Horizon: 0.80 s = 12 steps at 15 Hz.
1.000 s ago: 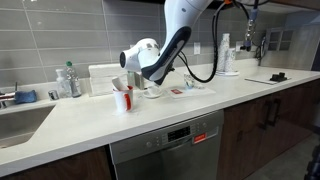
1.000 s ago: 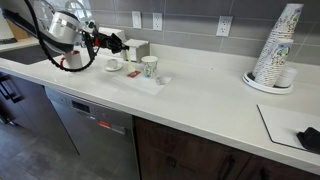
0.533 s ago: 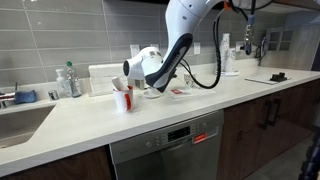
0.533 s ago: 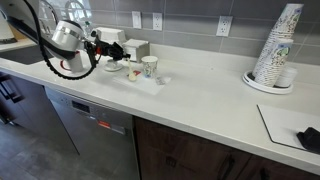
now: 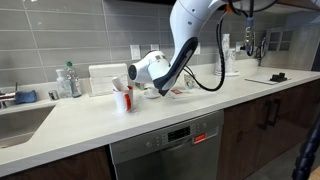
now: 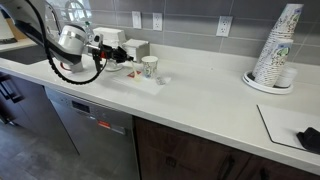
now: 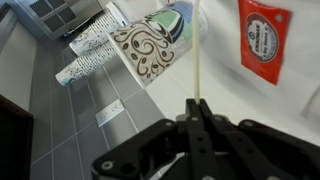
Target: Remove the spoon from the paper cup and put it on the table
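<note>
In the wrist view my gripper (image 7: 197, 103) is shut on the thin pale spoon (image 7: 198, 60). The spoon sticks straight out from the fingertips, along the side of the paper cup (image 7: 150, 48) with its dark swirl print. Whether its far end is inside the cup I cannot tell. In an exterior view the gripper (image 6: 126, 64) hangs low over the off-white countertop (image 6: 200, 100), just beside the paper cup (image 6: 150, 67); the spoon can be made out there. In the opposite exterior view the arm's white wrist (image 5: 150, 68) hides the fingers.
A red-and-white cup (image 5: 122, 98) holding items stands near the wrist. A white mug on a saucer (image 6: 114, 65) is behind the gripper. A red packet (image 7: 265, 40) lies on the counter. A stack of paper cups (image 6: 275, 50) stands far along the counter. A sink (image 5: 20, 118) is at its end.
The gripper has moved down and towards the paper cup, still shut on the spoon. The cup has not moved.
</note>
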Motion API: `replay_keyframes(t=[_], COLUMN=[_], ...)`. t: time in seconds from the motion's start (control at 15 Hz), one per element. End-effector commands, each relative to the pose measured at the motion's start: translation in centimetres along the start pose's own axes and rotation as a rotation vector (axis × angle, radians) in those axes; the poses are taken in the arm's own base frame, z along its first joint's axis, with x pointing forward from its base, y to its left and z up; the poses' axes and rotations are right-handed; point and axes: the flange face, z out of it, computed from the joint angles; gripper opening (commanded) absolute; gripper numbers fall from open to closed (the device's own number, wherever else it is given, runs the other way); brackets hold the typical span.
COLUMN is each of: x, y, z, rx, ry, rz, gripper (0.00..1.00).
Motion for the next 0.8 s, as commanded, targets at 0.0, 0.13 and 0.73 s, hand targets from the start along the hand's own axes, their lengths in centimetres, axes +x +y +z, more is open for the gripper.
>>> replay_keyframes(t=[0.0,0.13,0.73], x=[-0.9,-1.1,0.6], y=[0.2,0.2,1.6], z=[1.0,1.4,0.7], rx=[0.037,0.045,0.134], ry=[0.034,0.041,0.043], rz=[0.018,0.023,0.078], gripper=[0.01,0.01,0.72])
